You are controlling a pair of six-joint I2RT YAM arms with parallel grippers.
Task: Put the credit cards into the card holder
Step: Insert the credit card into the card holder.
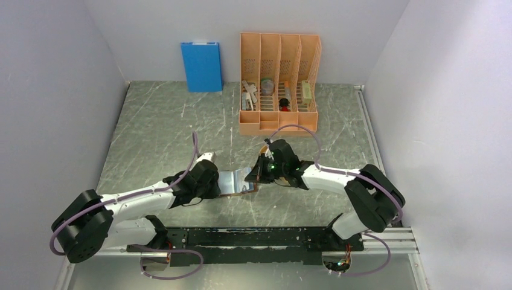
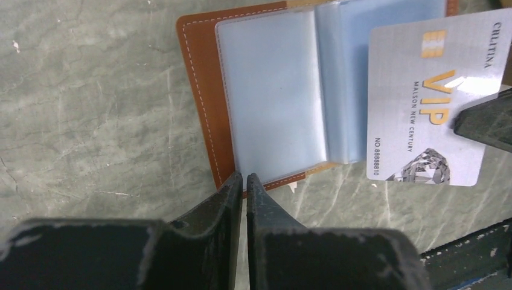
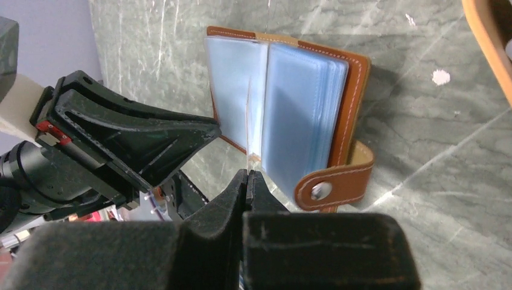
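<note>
The card holder (image 1: 232,181) lies open on the grey marbled table between the two arms, brown cover down, its bluish clear sleeves (image 2: 265,90) facing up and its snap tab (image 3: 332,184) at the right end. My left gripper (image 2: 244,178) is closed to a thin slit over the edge of the card holder (image 3: 302,103), at the side away from the tab. My right gripper (image 3: 247,175) is shut on a silvery credit card (image 2: 422,109) printed "VIP". The credit card stands edge-on (image 3: 249,121) over the sleeves. Its finger (image 2: 483,121) covers the middle of one edge of it.
A tall orange desk organizer (image 1: 279,84) with small items stands at the back. A blue box (image 1: 201,66) leans on the rear wall to its left. An orange rim (image 3: 489,42) shows at the right wrist view's top right. Walls close in both sides.
</note>
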